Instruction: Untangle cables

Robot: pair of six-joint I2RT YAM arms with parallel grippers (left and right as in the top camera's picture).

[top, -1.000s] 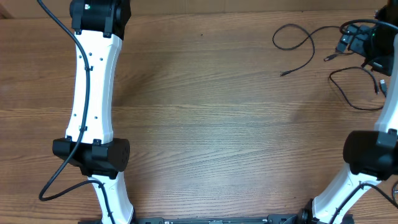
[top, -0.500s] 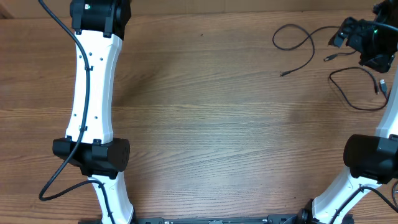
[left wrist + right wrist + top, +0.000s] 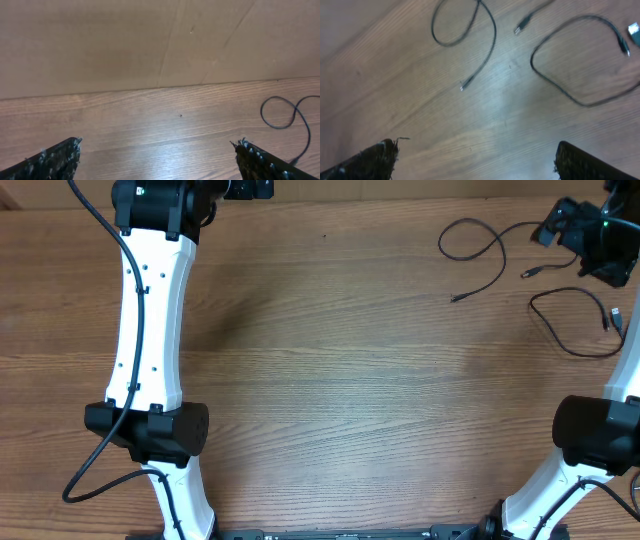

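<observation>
I see the brown wood-grain table [image 3: 340, 380] filling the overhead view, bare through its whole middle and lower half, so there is plenty of room there. At its top edge, in the left wrist view, it meets a plain tan wall [image 3: 125, 40]. The white-and-black left arm [image 3: 150, 310] runs up the left side. The right arm [image 3: 596, 432] hugs the right edge.

The two thin black cables [image 3: 527, 274] lie on the table in the upper right, loosely looped and close together near the corner. No finger touches them.

The left gripper [image 3: 160, 155] has its jaws spread wide and empty. The right gripper [image 3: 475, 160] is likewise released above the cords.

Since a second ago, the left gripper's black head has swung into sight at the top edge. The right gripper has shifted towards the upper right corner. The cables have not moved.
</observation>
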